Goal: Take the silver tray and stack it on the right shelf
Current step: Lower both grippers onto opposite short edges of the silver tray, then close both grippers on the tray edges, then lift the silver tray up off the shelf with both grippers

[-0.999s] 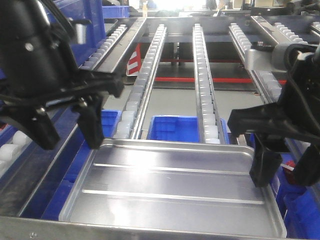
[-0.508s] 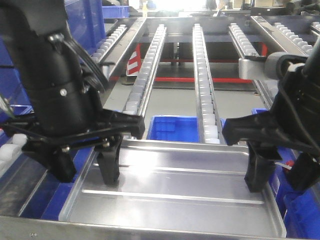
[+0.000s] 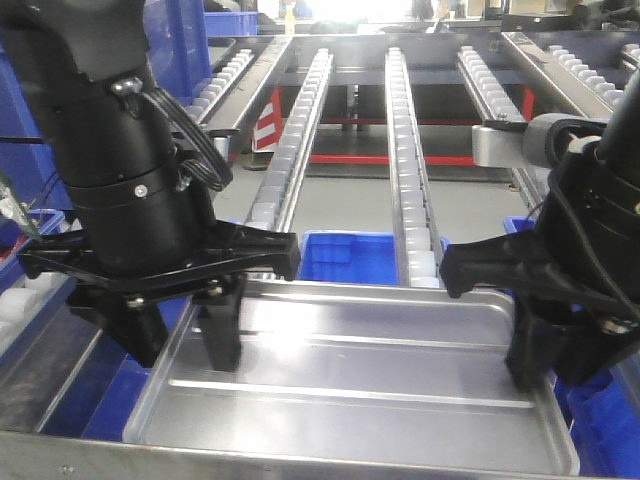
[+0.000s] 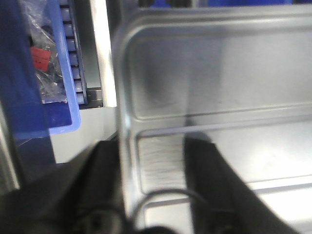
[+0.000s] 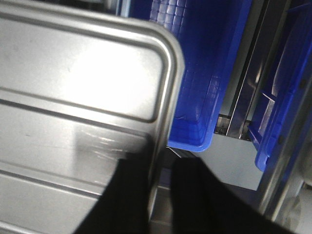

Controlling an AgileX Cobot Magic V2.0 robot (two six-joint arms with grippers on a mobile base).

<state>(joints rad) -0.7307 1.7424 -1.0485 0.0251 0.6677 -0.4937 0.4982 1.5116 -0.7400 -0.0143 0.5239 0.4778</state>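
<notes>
The silver tray lies flat at the near end of the rack straight ahead, across its roller rails just behind the front bar. The left gripper straddles the tray's left rim with jaws apart, one finger inside and one outside. The right gripper does likewise on the right rim. If one side clamps first, or bites only the thin lip, the tray could tilt, slip free, or skate along the rollers.
</notes>
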